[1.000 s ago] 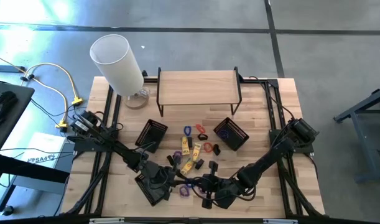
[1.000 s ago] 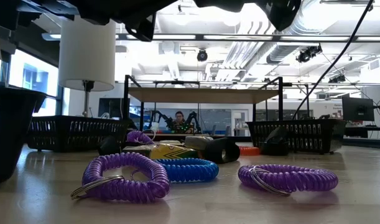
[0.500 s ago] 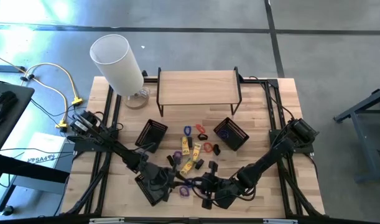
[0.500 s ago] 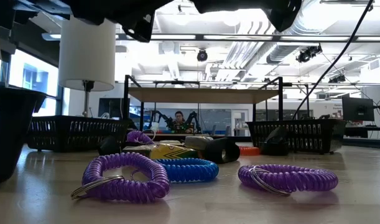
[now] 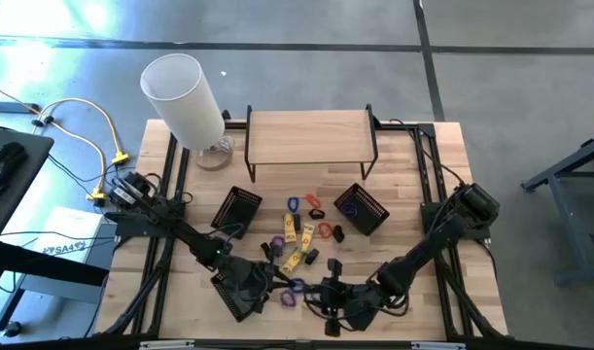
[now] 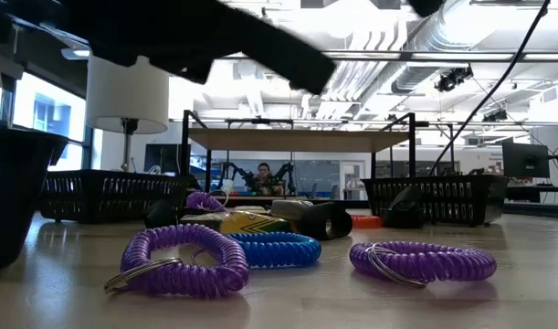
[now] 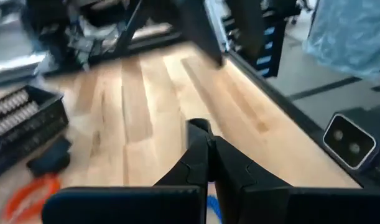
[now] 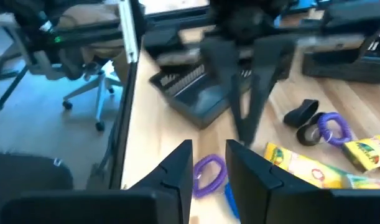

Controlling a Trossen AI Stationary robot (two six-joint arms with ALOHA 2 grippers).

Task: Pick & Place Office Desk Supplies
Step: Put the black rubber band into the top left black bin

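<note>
Where the wooden table (image 5: 403, 165) ends, grey floor (image 5: 530, 58) spreads.

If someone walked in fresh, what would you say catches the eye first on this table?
Probably the big white cylinder standing at the table's far left corner. Next, the bright scatter of purple coil bands, yellow packets and dark clips at the table's centre, between black mesh baskets, with both arms reaching over its near edge.

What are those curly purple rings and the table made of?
The purple coil bands look like shiny, springy plastic: glossy spiral loops, with what seems a metal key ring attached. The table looks like pale wood with a smooth sealed finish: plank seams and grain show.
</note>
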